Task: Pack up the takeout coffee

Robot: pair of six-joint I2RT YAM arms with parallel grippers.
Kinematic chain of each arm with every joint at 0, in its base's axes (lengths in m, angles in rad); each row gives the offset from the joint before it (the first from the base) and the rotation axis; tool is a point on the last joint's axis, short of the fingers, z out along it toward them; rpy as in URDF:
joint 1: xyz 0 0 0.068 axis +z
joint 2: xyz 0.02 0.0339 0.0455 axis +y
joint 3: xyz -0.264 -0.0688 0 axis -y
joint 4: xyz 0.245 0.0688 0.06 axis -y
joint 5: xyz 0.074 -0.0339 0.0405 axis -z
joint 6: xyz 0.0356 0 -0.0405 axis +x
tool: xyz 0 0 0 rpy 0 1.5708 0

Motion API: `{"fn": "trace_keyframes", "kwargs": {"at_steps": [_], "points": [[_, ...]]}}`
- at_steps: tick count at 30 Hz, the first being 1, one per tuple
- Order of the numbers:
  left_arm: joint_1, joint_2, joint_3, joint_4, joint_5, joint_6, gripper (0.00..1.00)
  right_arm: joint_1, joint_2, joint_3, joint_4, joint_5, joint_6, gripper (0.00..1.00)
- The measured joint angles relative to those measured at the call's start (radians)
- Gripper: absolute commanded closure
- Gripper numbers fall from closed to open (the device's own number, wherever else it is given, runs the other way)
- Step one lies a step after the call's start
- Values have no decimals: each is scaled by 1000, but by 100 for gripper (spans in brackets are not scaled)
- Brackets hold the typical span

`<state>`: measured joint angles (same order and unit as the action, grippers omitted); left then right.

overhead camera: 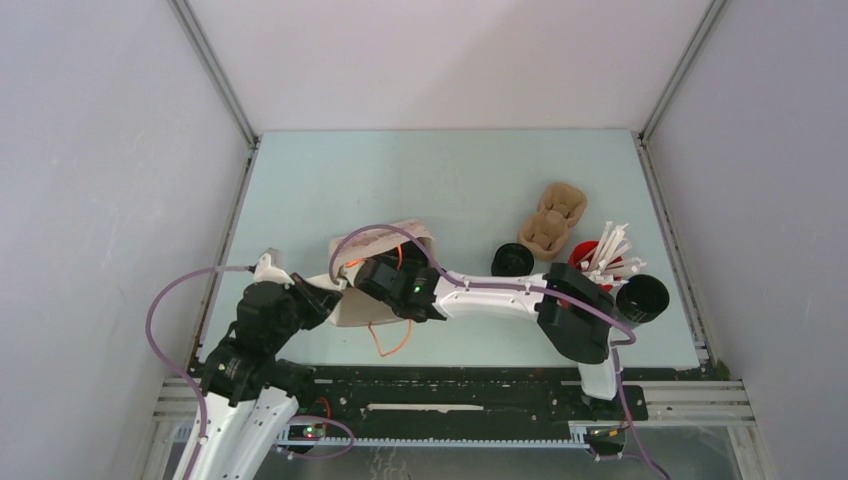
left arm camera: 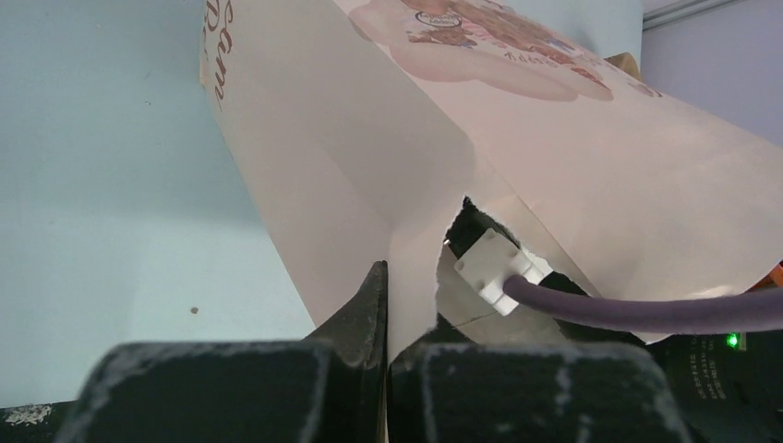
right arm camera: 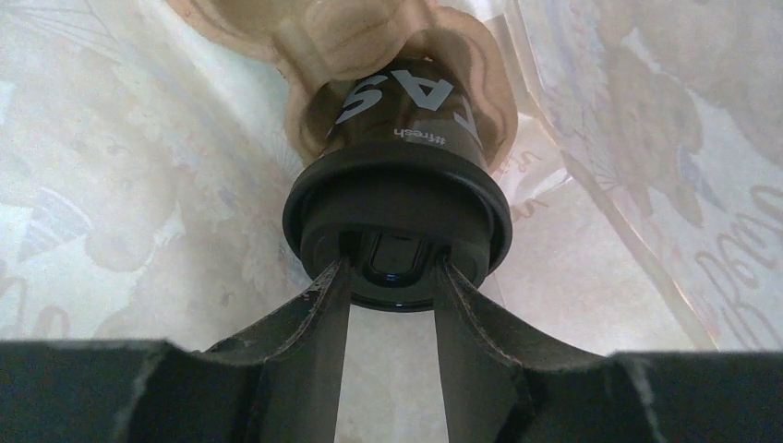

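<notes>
Coffee [right arm camera: 397, 198] is sitting in a brown carrier [right arm camera: 309, 37] inside the bag [right arm camera: 120, 185]. The right gripper [right arm camera: 392, 277] is touching its lid, fingers apart; whether they are clamping it I cannot tell. The left gripper [left arm camera: 388, 309] is pinching the bag's edge.

Overhead camera looks down from behind; 2 wrist cameras sit close, apparently sharing the paper bag [left arm camera: 591, 166].
</notes>
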<state>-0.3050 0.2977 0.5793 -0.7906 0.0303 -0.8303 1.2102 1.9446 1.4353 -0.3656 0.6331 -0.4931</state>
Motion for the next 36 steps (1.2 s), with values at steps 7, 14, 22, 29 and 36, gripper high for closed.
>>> {"fn": "trace_keyframes", "kwargs": {"at_steps": [7, 14, 22, 29, 36], "points": [[0, 8, 0, -2, 0, 0, 100, -6, 18, 13, 13, -13, 0, 49], [0, 8, 0, 1, -2, 0, 99, -29, 46, 29, 72, -51, -3, 47], [0, 8, 0, -5, -9, 0, 100, -27, 60, 39, 92, -51, -9, 39], [0, 8, 0, -15, -17, 0, 100, -5, 33, 30, 53, -38, 7, 30], [0, 8, 1, -20, -20, 0, 100, 13, -18, 12, -4, -24, 33, 27]]}}
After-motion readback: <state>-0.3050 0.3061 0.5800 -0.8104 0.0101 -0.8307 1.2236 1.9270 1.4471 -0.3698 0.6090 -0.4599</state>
